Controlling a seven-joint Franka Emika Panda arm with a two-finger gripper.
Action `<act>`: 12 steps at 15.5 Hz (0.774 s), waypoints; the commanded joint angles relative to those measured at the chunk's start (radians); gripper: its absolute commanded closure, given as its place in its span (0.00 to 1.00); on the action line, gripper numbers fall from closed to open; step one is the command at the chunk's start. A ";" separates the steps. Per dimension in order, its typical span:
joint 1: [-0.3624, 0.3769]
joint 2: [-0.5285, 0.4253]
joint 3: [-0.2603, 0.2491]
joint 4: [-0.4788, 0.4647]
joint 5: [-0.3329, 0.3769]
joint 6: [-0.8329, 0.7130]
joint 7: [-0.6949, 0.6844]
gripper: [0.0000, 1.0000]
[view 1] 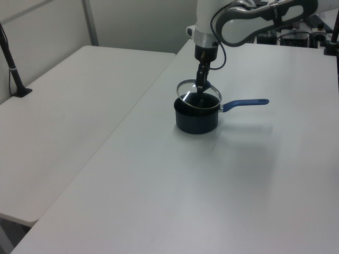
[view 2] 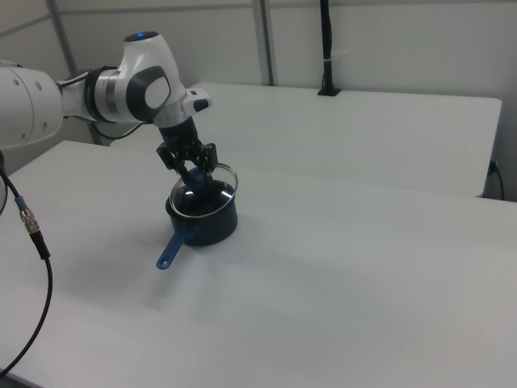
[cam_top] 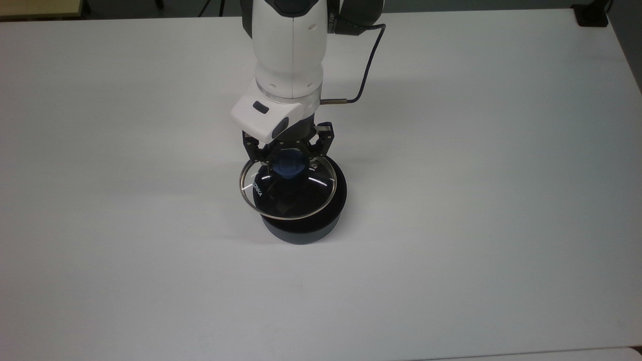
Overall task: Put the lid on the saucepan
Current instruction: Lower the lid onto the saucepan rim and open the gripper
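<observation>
Handle hidden in top view; arm cut off.
Saucepan (cam_top: 321, 220) handle, at 12 o'clock, is behind the arm (cam_top: 288, 45); arm cropped at top edge.

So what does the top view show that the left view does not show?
Top view alone: the white KONKA lettering on the glass and the blue knob between the fingers. Left view alone: the pan's blue handle, pointing to the left view's right, and a second table beside the work table. Both: the gripper holding the lid over the saucepan, lid offset, not seated.
</observation>
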 commanded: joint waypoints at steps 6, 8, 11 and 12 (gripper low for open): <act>0.027 -0.003 -0.012 0.023 0.038 -0.015 0.019 0.53; 0.030 -0.002 -0.012 0.023 0.038 -0.013 0.019 0.52; 0.031 -0.002 -0.012 0.017 0.038 -0.013 0.019 0.50; 0.033 -0.002 -0.012 0.014 0.038 -0.013 0.019 0.50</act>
